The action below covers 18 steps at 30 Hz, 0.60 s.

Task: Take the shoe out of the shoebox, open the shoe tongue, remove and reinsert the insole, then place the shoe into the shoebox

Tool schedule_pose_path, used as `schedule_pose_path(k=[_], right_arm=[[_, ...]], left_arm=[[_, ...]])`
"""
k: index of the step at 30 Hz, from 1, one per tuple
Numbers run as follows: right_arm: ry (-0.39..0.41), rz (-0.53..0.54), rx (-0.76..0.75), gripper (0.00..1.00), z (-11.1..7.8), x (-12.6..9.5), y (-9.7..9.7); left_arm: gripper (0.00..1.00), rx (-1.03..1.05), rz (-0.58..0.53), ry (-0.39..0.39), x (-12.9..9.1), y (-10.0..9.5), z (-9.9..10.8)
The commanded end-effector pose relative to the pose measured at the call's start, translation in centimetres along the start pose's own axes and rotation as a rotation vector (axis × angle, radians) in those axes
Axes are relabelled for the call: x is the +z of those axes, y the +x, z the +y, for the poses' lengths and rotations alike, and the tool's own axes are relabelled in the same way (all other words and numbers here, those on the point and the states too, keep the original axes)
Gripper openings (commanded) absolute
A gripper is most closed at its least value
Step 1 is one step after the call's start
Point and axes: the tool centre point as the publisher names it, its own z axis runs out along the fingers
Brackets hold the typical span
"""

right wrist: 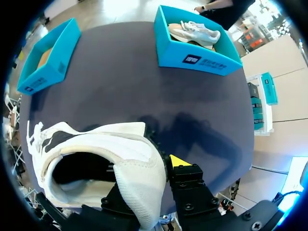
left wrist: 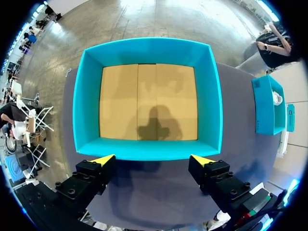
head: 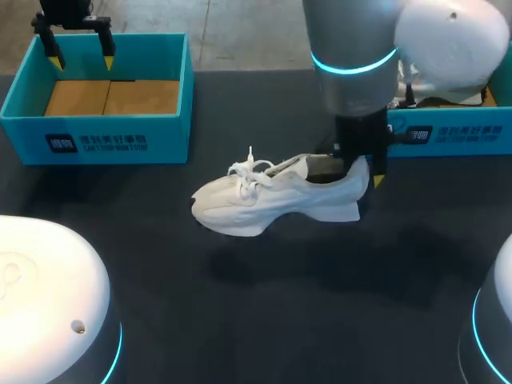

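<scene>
Now our right end effector clamps the heel collar of the shoe, which hangs in the air above mid-bench, out of the shoebox. We judge this carries it over to be set down on the bench. Our left end effector hangs open above that empty shoebox.

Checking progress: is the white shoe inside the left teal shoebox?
No, the shoe is held above the table; the shoebox holds only its cardboard floor.

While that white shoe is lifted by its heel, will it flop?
It probably holds its shape: the shoe has a thick moulded sole. The mesh heel in the right gripper looks soft, so it may bend there. The loose laces would likely dangle.
</scene>
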Motion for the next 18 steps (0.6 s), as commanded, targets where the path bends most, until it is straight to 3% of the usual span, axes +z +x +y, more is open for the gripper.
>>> schedule_pose_path(k=[1,18], right_arm=[[-0.01,-0.026,0.003,0.0,0.2,1.1,2.0],[-0.073,0.035,0.014,0.0,1.6,8.9,2.5]], left_arm=[[1.0,0.0,0.0,0.0,0.0,0.0,0.0],[1.0,0.0,0.0,0.0,0.0,0.0,0.0]])
